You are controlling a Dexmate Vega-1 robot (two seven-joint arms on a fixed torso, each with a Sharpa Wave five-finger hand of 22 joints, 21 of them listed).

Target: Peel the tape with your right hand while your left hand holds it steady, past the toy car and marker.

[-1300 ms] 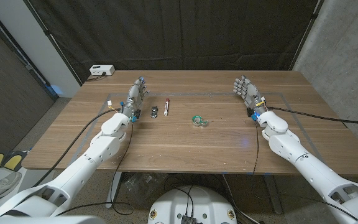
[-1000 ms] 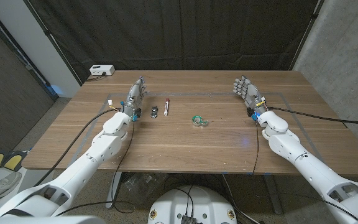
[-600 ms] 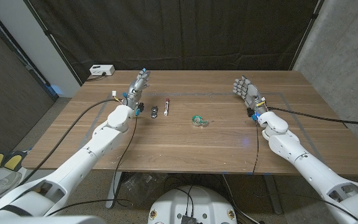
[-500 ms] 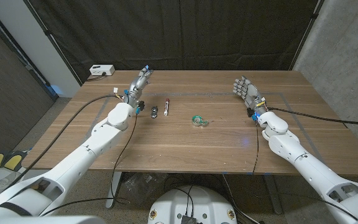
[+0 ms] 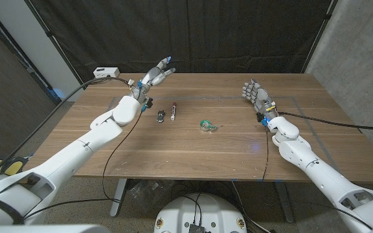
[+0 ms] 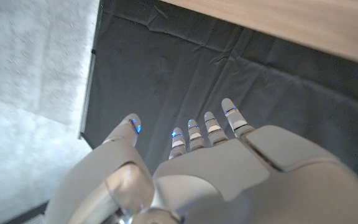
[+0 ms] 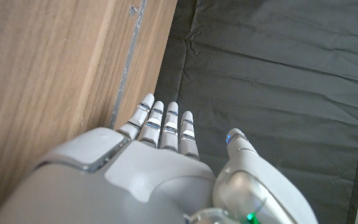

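Note:
A small green tape roll (image 5: 205, 125) lies near the table's middle, with a loose end trailing to its right. To its left lie a red-capped marker (image 5: 173, 110) and a small dark toy car (image 5: 160, 116). My left hand (image 5: 153, 77) is raised above the table's far left part, beyond the car, fingers spread and holding nothing; the left wrist view shows its palm (image 6: 229, 174) against the dark curtain. My right hand (image 5: 256, 94) stands open at the right, well apart from the tape, and its palm (image 7: 160, 168) fills the lower right wrist view.
A white box (image 5: 105, 72) with a cable sits at the table's far left corner. A tape line (image 5: 306, 116) marks a rectangle on the wooden table (image 5: 193, 155). A dark curtain (image 5: 193, 32) hangs behind.
My left arm has lifted from beside the toy car and swung up and toward the far edge, fingers now pointing right. The right hand, tape, car and marker have not moved.

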